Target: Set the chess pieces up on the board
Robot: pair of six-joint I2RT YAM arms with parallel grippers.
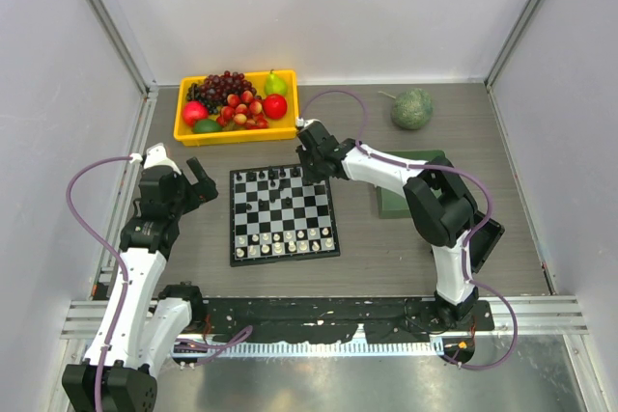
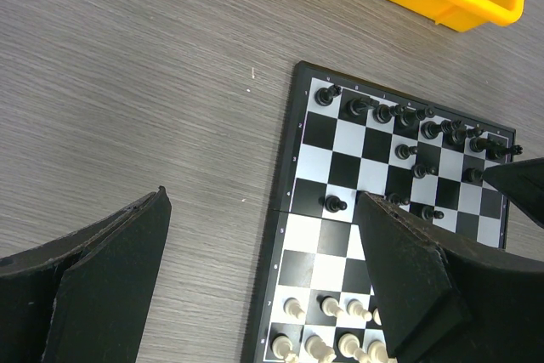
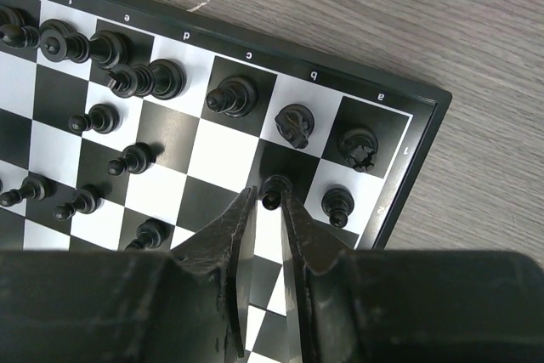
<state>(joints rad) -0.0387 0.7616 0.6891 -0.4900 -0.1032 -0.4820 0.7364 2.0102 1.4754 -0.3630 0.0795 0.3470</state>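
Right wrist, right end effector (image 3: 269,203) narrowly apart, flanking black pawn (image 3: 274,184), perhaps touching it.

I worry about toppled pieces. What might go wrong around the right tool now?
The right tool has its tips narrowly either side of a black pawn; lifting away skewed may drag or tip it. A second pawn and the knight stand close by, so a sideways retreat may clip them.

The grey wood-grain bench (image 3: 425,23) looked matt; small black plastic chess pieces (image 3: 234,95) ahead of the right gripper (image 3: 268,201) shone glossy; its black fingers (image 3: 229,235) looked rough.
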